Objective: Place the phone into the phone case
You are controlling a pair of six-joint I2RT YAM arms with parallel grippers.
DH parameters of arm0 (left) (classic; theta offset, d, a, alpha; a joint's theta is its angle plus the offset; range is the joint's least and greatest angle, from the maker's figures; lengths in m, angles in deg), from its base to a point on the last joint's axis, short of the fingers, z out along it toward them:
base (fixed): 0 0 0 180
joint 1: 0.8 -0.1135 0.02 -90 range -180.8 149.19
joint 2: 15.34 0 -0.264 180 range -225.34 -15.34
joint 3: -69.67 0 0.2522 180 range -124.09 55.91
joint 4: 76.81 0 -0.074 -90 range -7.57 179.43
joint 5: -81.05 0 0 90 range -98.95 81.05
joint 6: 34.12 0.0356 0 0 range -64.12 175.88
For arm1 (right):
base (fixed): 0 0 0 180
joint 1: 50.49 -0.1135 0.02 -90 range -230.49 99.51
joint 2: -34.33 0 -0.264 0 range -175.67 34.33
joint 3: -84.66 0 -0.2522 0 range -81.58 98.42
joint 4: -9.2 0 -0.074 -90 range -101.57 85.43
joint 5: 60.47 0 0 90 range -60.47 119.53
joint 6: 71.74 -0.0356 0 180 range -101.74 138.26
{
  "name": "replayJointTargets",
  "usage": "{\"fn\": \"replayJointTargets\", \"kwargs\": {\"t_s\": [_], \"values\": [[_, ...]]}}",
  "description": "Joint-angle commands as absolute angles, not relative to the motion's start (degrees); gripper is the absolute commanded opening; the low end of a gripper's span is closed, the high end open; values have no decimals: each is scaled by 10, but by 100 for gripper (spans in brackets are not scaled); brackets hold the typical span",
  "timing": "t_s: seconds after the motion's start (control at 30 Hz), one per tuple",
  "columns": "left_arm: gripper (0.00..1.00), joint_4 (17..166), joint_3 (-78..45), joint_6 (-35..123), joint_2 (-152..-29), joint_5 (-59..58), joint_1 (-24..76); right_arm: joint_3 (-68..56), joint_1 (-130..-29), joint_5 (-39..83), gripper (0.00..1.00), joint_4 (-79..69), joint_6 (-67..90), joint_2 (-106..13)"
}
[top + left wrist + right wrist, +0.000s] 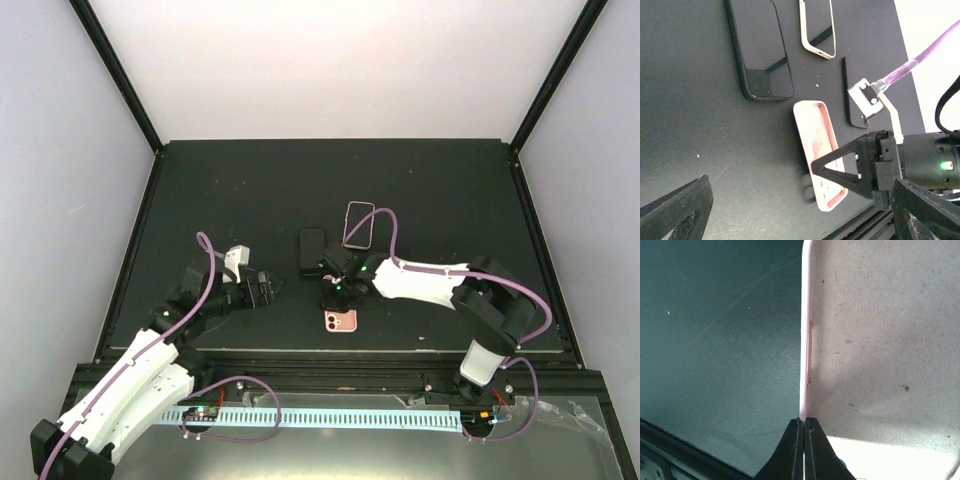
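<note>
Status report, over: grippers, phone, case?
Left gripper open, empty. Right gripper shut on rim of pink case. Black phone flat on table, not in case. Cream bumper beside phone, apart.

A robot test cell in a lab: a matt black surface (250,190) boxed in by plain white panel walls (330,60), black frame struts (115,75), and a slotted white cable duct (330,418) along the near edge.

White arm shells (420,280), black joints (490,305), purple cables (925,54), black triangular jaws, green indicator light (943,165)
</note>
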State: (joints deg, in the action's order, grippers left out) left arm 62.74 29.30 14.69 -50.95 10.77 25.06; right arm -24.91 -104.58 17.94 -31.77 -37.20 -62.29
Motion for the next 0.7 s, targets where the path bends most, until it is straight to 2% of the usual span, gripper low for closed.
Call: {"fn": "replayJointTargets", "kwargs": {"t_s": [0.0,0.3,0.37,0.43,0.67], "values": [[99,620,294,143,-507,95,245,-222,-1067,166,2,-294,-374,-649],[99,624,297,143,-508,98,244,-211,-1068,199,24,-313,-309,-625],[99,624,297,143,-507,99,244,-217,-1068,210,33,-312,-290,-612],[99,624,297,143,-507,101,244,-232,-1063,216,38,-299,-273,-592],[99,621,295,145,-505,107,244,-247,-1024,302,47,-361,-233,-551]]}}
